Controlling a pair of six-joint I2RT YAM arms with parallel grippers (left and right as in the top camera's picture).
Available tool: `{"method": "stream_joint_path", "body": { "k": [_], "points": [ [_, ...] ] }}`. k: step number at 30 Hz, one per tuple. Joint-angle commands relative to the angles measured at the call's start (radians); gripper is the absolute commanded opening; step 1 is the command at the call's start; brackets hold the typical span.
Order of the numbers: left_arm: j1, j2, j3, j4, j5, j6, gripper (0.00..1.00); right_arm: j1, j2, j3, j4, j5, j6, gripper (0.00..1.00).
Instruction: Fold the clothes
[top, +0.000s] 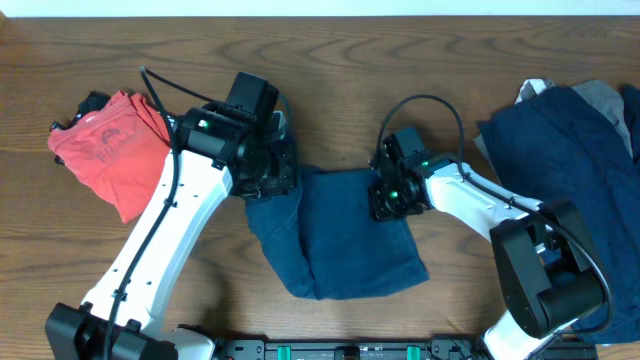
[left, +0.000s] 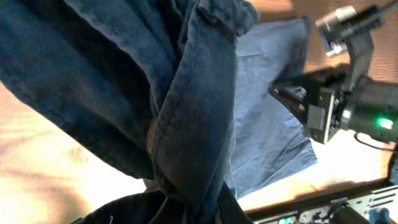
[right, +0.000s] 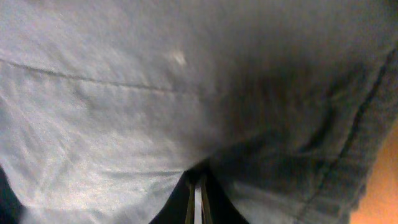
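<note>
Navy garment (right: 155, 93) directly against right fingers (right: 190, 204)

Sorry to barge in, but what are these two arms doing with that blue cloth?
They are folding a navy garment spread mid-table. The left gripper has its upper-left corner bunched up, and the right gripper is pinching the upper-right edge. A red garment lies at far left; a pile of navy and grey clothes sits at right.
</note>
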Motion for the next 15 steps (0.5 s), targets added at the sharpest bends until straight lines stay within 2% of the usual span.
{"method": "stream_joint_path", "body": {
  "k": [1,5,10,15],
  "points": [
    [-0.003,-0.006,0.005,0.026,-0.082,0.069,0.07,0.02,0.051,-0.026,0.088,0.052,0.103,0.06],
    [-0.003,-0.005,0.005,0.059,-0.109,0.138,0.07,0.033,0.051,-0.026,0.208,0.077,0.178,0.07],
    [-0.019,0.003,0.005,0.04,-0.056,0.14,0.08,0.039,0.051,-0.026,0.266,0.113,0.207,0.07],
    [-0.097,0.013,-0.005,0.064,0.026,0.059,0.08,0.039,0.051,-0.026,0.269,0.115,0.208,0.07]
  ]
}}
